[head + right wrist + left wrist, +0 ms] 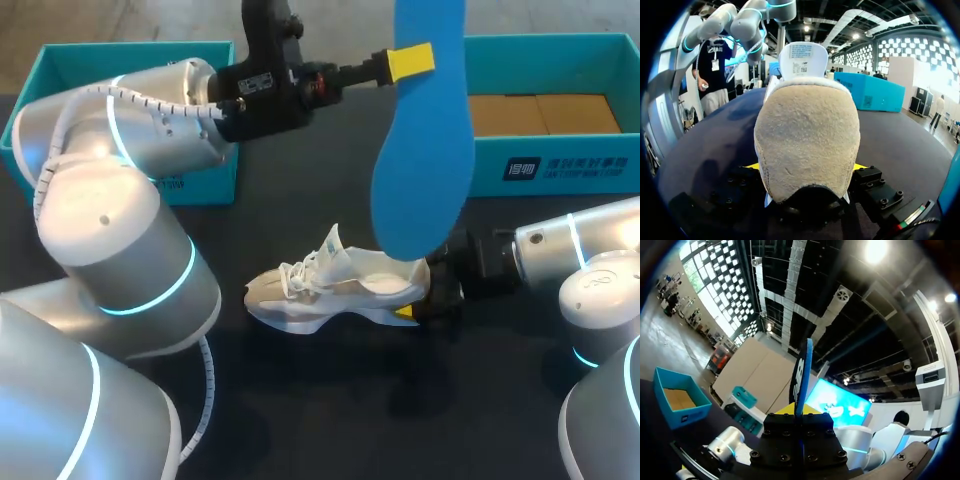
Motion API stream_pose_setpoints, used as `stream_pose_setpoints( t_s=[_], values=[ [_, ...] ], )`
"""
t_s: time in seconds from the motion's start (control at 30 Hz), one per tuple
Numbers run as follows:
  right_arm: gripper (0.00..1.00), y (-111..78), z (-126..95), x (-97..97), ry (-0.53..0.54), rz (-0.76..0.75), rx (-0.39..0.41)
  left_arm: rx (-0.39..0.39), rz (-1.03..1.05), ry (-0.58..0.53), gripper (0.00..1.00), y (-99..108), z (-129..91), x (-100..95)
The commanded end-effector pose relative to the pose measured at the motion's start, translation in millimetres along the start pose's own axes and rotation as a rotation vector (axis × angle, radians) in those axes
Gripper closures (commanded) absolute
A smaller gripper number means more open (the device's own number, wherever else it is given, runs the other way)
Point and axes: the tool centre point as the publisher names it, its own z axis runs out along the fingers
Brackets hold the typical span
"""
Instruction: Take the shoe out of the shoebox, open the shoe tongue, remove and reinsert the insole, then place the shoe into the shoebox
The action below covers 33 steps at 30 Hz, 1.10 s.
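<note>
A blue insole (422, 150) hangs upright above the table, toe end down just over the shoe's heel. My left gripper (410, 62) is shut on its upper part; in the left wrist view the insole (802, 372) stands edge-on between the fingers of the left gripper (801, 410). The white and beige shoe (335, 288) lies on the black table, toe pointing left, tongue raised. My right gripper (425, 300) is shut on the heel. From the right wrist, the beige heel (807, 130) fills the space between the yellow tips of the right gripper (807, 167).
A teal shoebox (560, 165) with a brown cardboard floor stands at the back right. A second teal box (60, 62) sits at the back left behind my left arm. Bare black table lies in front of the shoe.
</note>
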Motion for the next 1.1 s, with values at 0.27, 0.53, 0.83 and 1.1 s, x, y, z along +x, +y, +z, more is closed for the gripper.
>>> stream_pose_setpoints(
  t_s=[0.27, 0.53, 0.83, 1.1],
  values=[
    [1.0, 0.0, 2, 0.1, -0.001, 0.0, 0.003, 0.032, -0.039, -0.012, 1.0, 15, -21, -5.2],
    [1.0, 0.0, 2, 0.1, -0.001, 0.0, 0.003, 0.04, -0.048, -0.005, 1.0, 18, -24, -5.6],
    [1.0, 0.0, 2, 0.1, -0.001, 0.0, 0.003, 0.04, -0.048, -0.005, 1.0, 18, -24, -5.6],
    [1.0, 0.0, 2, 0.1, -0.001, 0.0, 0.003, 0.04, -0.048, -0.005, 1.0, 18, -24, -5.6]
  ],
)
